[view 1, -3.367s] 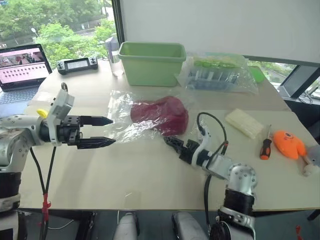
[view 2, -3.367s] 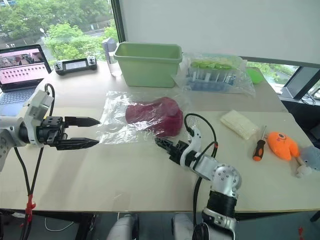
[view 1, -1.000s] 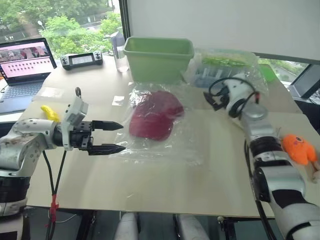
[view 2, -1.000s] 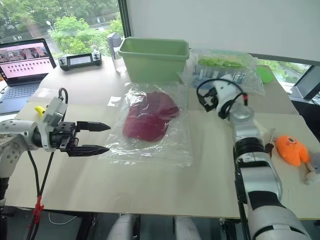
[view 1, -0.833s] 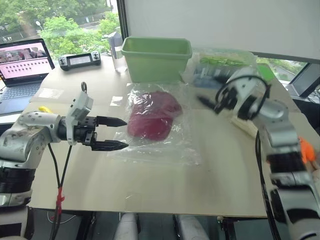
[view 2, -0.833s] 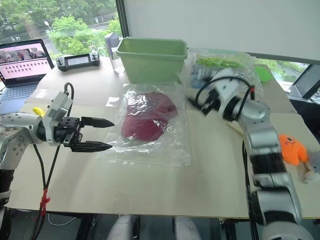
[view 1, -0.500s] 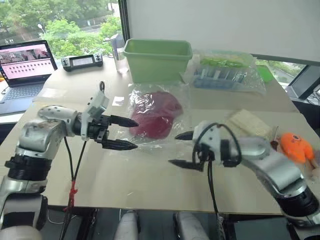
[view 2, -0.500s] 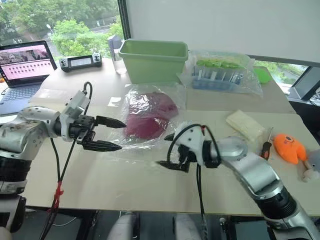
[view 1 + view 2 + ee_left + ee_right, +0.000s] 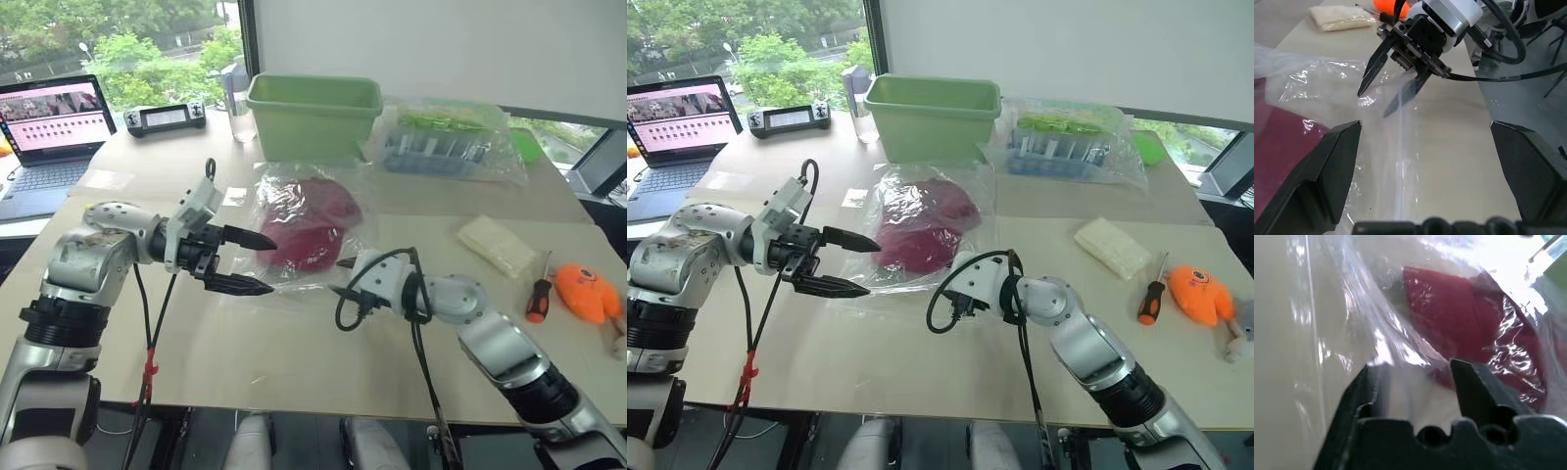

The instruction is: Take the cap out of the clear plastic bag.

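Red: one cap, one clear bag.

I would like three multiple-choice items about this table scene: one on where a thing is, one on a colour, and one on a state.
1. Where is the cap?
A. in the green tub
B. inside the clear plastic bag
C. on the laptop

2. What colour is the plush toy?
A. orange
B. blue
C. white

3. How do the jaws of the left pincer stand?
A. shut on the cap
B. shut on nothing
C. open

Key: 1 B, plastic film covers the red fabric; 2 A, it is bright orange beside the screwdriver; 3 C, the two fingers stand apart with nothing between them.
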Tool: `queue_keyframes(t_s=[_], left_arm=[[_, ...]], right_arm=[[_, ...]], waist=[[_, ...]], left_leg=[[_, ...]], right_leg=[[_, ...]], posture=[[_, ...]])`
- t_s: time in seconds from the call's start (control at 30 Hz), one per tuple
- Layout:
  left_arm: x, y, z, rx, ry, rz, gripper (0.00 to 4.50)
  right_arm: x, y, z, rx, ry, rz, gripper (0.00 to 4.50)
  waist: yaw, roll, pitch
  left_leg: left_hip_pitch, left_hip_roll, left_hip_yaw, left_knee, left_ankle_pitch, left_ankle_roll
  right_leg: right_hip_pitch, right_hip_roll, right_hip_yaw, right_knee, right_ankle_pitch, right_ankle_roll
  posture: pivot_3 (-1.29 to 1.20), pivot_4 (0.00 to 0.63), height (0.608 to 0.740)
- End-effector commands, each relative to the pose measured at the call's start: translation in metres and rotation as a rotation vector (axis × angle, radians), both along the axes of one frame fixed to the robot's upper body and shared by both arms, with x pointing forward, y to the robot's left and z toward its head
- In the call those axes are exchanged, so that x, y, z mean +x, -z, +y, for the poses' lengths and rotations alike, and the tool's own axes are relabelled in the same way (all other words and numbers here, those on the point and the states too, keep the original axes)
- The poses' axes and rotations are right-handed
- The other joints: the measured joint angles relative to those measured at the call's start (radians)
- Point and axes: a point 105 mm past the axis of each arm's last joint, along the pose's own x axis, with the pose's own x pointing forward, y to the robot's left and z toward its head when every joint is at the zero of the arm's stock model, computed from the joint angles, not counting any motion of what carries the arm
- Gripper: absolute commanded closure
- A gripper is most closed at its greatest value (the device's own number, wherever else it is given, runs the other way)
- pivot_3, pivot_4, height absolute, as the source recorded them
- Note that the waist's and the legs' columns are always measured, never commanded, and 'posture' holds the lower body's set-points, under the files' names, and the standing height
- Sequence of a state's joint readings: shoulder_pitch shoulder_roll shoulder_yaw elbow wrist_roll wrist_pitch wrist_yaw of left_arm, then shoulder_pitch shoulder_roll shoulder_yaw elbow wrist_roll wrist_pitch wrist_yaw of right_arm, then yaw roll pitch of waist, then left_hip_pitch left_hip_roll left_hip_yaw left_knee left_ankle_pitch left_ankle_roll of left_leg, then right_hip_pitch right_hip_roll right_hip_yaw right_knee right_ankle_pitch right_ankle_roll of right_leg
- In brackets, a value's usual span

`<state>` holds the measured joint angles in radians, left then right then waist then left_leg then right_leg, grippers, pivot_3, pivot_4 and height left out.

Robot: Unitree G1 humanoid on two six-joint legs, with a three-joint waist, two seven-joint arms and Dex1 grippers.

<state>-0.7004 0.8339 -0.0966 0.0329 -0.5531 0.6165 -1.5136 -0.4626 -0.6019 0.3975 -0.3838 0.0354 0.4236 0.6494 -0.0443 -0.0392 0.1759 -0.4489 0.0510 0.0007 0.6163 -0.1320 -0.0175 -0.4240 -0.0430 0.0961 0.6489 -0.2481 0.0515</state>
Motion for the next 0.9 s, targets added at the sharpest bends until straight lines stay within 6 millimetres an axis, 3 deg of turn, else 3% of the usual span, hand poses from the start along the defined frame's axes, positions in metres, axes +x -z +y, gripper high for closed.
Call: queue_keyframes(t_s=[0.03,0.1,0.2,0.33,0.43,0.6,0.73,0.8,0.9], left_arm=[[-0.008,-0.022,-0.007,-0.038,0.033,-0.035,0.0],[-0.017,-0.042,-0.014,-0.135,0.061,0.031,0.0],[-0.037,-0.067,-0.017,-0.271,0.145,0.131,0.0],[-0.057,-0.071,-0.017,-0.32,0.165,0.224,0.0],[-0.069,-0.064,-0.018,-0.336,0.153,0.31,0.0],[-0.085,-0.021,-0.023,-0.231,0.054,0.385,0.0],[-0.076,0.011,-0.023,-0.109,-0.092,0.298,0.0],[-0.068,0.011,-0.024,-0.124,-0.134,0.237,0.0],[-0.051,-0.014,-0.022,-0.244,-0.187,0.202,0.0]], right_arm=[[0.006,-0.037,0.005,0.063,-0.016,-0.146,3.81],[0.009,-0.044,0.01,0.095,-0.022,-0.16,4.44],[0.021,-0.05,0.015,0.123,0.003,-0.187,4.44],[0.046,-0.054,0.018,0.133,0.089,-0.227,4.44],[0.056,-0.054,0.023,0.138,0.11,-0.238,4.44],[0.063,-0.056,0.032,0.161,0.114,-0.238,4.44],[0.063,-0.058,0.035,0.176,0.11,-0.233,4.44],[0.062,-0.057,0.037,0.17,0.097,-0.229,4.44],[0.06,-0.055,0.035,0.157,0.079,-0.209,4.44]], waist=[[0.0,0.0,0.0],[0.001,0.0,0.0],[0.001,-0.001,0.0],[-0.006,-0.001,0.0],[-0.006,-0.001,0.0],[-0.01,-0.001,0.0],[-0.009,-0.001,0.0],[-0.007,-0.001,0.0],[0.003,-0.001,0.0]], left_leg=[[0.0,0.0,0.0,0.0,0.0,0.0],[0.0,0.0,0.0,0.0,0.0,0.0],[0.0,0.0,-0.001,0.0,0.0,0.0],[0.0,0.0,-0.001,0.0,0.0,0.0],[0.002,0.0,-0.002,0.0,0.0,0.0],[0.003,0.0,-0.001,0.0,0.0,0.0],[0.004,0.0,-0.002,0.0,0.001,-0.001],[0.006,0.0,-0.001,0.0,0.001,-0.001],[0.006,0.0,-0.001,0.0,0.001,-0.002]], right_leg=[[0.0,0.0,0.0,0.0,0.0,0.0],[0.0,0.0,0.0,0.0,0.0,0.0],[0.0,0.0,-0.001,0.0,0.0,0.001],[0.001,0.0,0.0,0.0,0.0,0.001],[0.001,0.0,0.0,0.002,0.0,0.0],[0.001,0.0,0.0,0.005,0.001,-0.001],[0.001,0.0,0.0,0.007,0.002,-0.006],[0.002,0.0,0.0,0.007,0.002,-0.005],[0.002,0.0,0.0,0.007,0.001,-0.007]], posture=[[0.0,0.15,0.737],[0.0,0.15,0.737],[0.0,0.15,0.737],[0.0,0.15,0.737],[0.0,0.15,0.737],[0.0,0.15,0.737],[0.0,0.15,0.737],[0.0,0.15,0.737],[0.0,0.15,0.737]])
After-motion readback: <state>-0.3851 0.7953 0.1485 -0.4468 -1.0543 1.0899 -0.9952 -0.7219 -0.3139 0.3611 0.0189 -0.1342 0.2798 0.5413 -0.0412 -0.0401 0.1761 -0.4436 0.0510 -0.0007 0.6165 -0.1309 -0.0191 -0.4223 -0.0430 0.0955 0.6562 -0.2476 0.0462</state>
